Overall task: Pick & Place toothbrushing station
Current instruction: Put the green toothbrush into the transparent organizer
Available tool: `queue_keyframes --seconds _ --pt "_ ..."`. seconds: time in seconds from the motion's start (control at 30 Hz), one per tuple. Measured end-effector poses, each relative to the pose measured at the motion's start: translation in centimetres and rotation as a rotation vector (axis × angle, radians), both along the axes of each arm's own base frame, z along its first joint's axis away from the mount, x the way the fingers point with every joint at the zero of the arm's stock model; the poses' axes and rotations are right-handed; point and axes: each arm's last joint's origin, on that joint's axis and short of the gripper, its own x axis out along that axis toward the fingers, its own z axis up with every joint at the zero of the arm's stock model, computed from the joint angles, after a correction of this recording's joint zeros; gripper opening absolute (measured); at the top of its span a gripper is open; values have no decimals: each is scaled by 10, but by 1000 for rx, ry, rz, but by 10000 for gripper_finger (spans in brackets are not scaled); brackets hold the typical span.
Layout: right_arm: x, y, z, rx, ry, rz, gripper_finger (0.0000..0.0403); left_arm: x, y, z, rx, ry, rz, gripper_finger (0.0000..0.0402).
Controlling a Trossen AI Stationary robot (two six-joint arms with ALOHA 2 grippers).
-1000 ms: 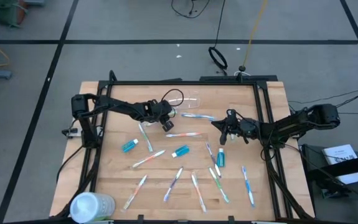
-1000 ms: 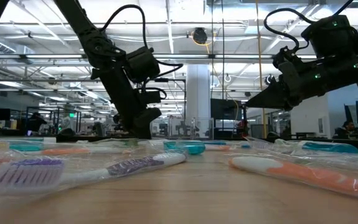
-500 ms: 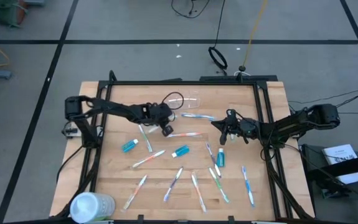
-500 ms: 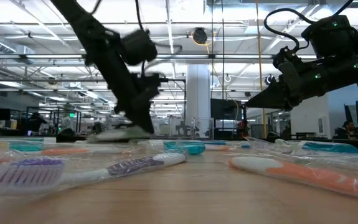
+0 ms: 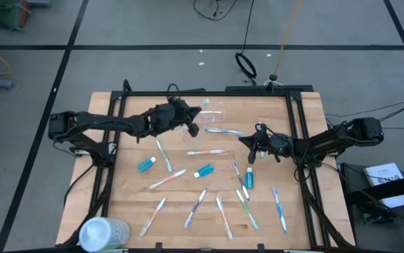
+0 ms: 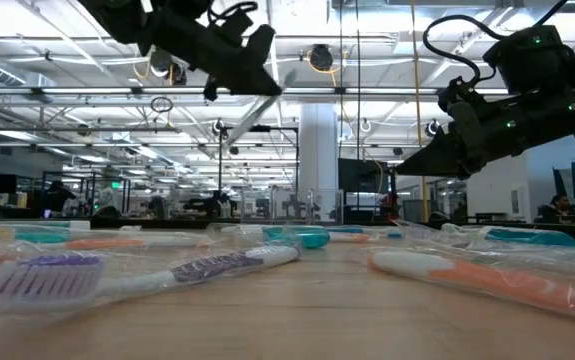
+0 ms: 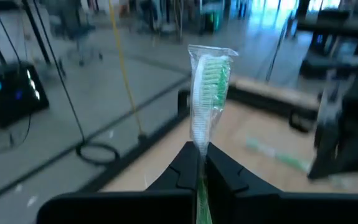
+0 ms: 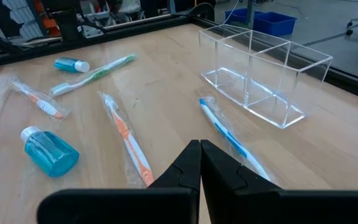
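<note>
L tool [image 5: 190, 118] grips 1 wrapped green toothbrush [image 7: 207, 93]; R tool [image 5: 252, 156] idle.

Bright ceiling strip lights glare in the low view, while the left wrist view's background shows soft blur.

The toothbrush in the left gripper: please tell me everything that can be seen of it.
The toothbrush has green bristles and sits sealed in a clear plastic wrapper, crimped at the top. The left gripper is shut on its handle, so only the head end shows beyond the fingers. It is lifted well above the wooden table, tilted, near the clear organizer. Nothing else touches it.
</note>
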Motion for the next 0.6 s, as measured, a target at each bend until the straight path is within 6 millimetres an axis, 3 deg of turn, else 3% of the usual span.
queue_keyframes --seconds 0.23,0.4,0.6 --pt "0 0 0 0 1 0 0 11 26 -6 106 -130 188 13" --pt "0 0 0 0 1 0 0 24 49 -32 134 -196 229 1" --pt "0 0 0 0 0 -1 0 29 70 -67 162 -123 282 4"
